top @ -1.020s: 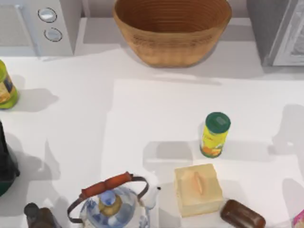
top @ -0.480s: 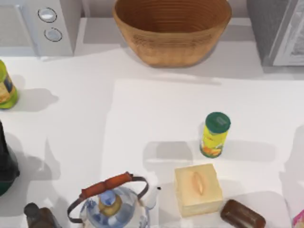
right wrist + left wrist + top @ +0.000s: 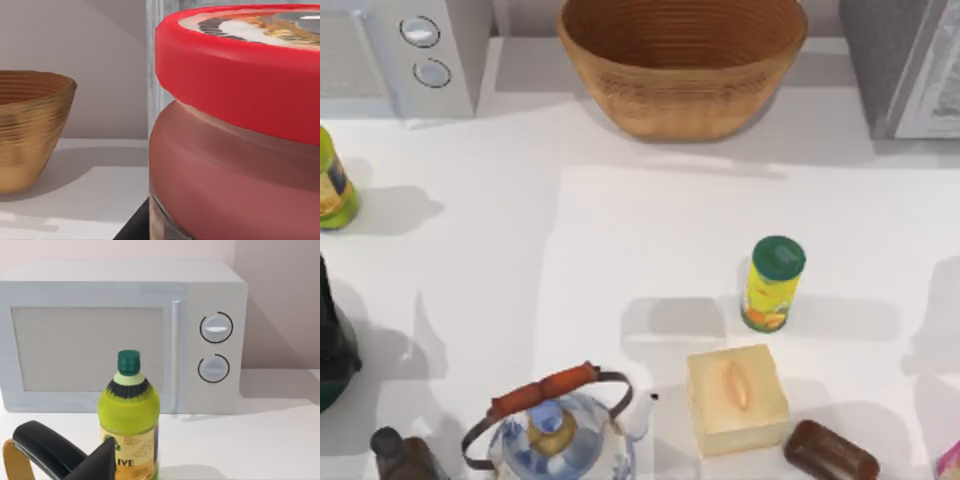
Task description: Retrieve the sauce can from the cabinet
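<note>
While the sauce can [image 3: 235,130] is seen very close in the right wrist view, beside the grey cabinet [image 3: 905,65] at the far right of the worktop [image 3: 620,230], the retrieval step appears to be in hand. Whether the right claw holds it cannot be told; likely it does. Next, the can must be carried clear toward open worktop near the yellow can [image 3: 773,283]. The left arm is parked near the olive oil bottle [image 3: 129,415] and microwave [image 3: 120,335].

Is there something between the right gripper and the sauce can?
Nothing visible does. In the right wrist view the sauce can sits very close to the camera, red rim up, with no object in front of it.
</note>
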Action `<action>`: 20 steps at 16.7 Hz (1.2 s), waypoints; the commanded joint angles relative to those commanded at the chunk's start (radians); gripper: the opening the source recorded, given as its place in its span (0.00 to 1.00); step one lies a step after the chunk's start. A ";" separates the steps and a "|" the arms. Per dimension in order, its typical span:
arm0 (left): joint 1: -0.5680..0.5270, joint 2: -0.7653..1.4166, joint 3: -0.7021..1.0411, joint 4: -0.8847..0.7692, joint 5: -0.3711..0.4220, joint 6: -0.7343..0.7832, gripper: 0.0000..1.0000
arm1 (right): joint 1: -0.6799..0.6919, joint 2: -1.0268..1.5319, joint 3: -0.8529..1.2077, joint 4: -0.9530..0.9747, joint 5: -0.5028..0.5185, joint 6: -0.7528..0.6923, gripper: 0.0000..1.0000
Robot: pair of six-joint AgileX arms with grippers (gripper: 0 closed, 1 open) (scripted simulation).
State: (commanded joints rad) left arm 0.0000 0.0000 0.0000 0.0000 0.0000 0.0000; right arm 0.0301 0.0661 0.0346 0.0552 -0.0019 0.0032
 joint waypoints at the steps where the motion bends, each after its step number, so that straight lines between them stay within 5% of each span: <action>1: 0.000 0.000 0.000 0.000 0.000 0.000 1.00 | 0.017 0.042 0.021 0.036 -0.001 0.001 0.00; 20: 0.000 0.000 0.000 0.000 0.000 0.000 1.00 | 0.606 1.842 0.645 1.173 -0.024 0.009 0.00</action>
State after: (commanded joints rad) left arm 0.0000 0.0000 0.0000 0.0000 0.0000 0.0000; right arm 0.6356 1.9077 0.6799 1.2278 -0.0261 0.0122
